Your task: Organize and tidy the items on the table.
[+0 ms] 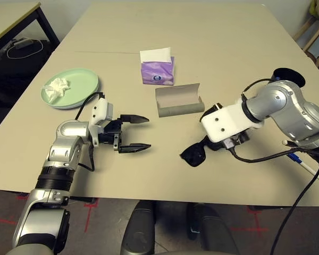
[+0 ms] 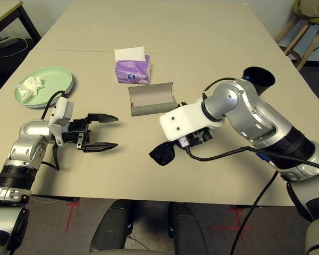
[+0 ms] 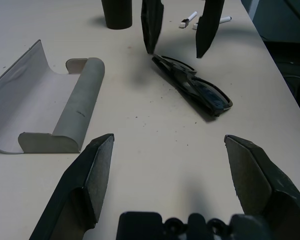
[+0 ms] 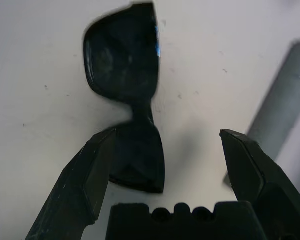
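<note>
The black sunglasses [image 1: 193,154] lie folded on the table [image 1: 202,37], near its front edge. My right gripper [image 4: 167,135] hangs open just above them, one lens between its fingers. The grey glasses case [image 1: 179,100] lies open just behind. My left gripper [image 1: 148,133] is open and empty, left of the sunglasses and pointing at them. A crumpled white tissue [image 1: 57,87] rests on the pale green plate [image 1: 84,79] at the left. The purple tissue box [image 1: 157,72] stands behind the case. A black cup [image 1: 288,76] stands behind my right arm. White marker pens [image 1: 310,168] lie at the right edge.
A smaller beige table [image 1: 10,16] with black legs stands at the far left, with cables on the floor under it. A wooden stool [image 1: 315,32] is at the far right. My right arm's black cable [image 1: 266,157] trails over the table near the pens.
</note>
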Motion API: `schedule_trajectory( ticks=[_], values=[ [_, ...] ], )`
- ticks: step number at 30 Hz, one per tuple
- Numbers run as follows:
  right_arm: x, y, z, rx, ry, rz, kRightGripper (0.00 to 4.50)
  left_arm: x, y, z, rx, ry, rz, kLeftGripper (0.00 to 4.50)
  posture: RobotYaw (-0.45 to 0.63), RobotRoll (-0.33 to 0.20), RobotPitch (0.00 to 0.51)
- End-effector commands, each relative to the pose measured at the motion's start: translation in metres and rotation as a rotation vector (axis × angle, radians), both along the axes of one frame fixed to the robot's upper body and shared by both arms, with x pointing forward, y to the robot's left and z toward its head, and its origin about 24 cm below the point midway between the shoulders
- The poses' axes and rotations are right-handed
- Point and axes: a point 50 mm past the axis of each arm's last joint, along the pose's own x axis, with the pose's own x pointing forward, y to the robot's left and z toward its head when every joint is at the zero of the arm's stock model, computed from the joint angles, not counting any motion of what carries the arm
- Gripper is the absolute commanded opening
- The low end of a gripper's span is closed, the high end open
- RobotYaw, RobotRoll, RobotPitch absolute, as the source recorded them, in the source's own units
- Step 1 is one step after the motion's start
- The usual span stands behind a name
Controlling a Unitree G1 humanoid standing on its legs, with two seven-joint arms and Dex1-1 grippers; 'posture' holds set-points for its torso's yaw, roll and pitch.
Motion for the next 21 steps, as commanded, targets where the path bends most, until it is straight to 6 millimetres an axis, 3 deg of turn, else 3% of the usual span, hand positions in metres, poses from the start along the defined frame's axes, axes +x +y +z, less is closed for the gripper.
schedule_trajectory(
  ticks=[1,9,21],
  values=[
    [-0.003,0.004,-0.006,-0.046,-0.001,0.035,4.50,-0.002,-0.004,0.000,0.008,-0.008,-0.020,4.47,0.30,0.000,0.174],
    [-0.005,0.010,-0.022,-0.069,-0.015,0.068,4.50,-0.005,-0.005,0.001,0.006,-0.022,-0.021,4.47,0.31,0.000,0.180],
    [0.002,0.013,-0.016,-0.091,-0.040,0.072,4.50,-0.007,-0.006,0.001,0.009,-0.025,-0.018,4.47,0.32,0.000,0.176]
  ],
)
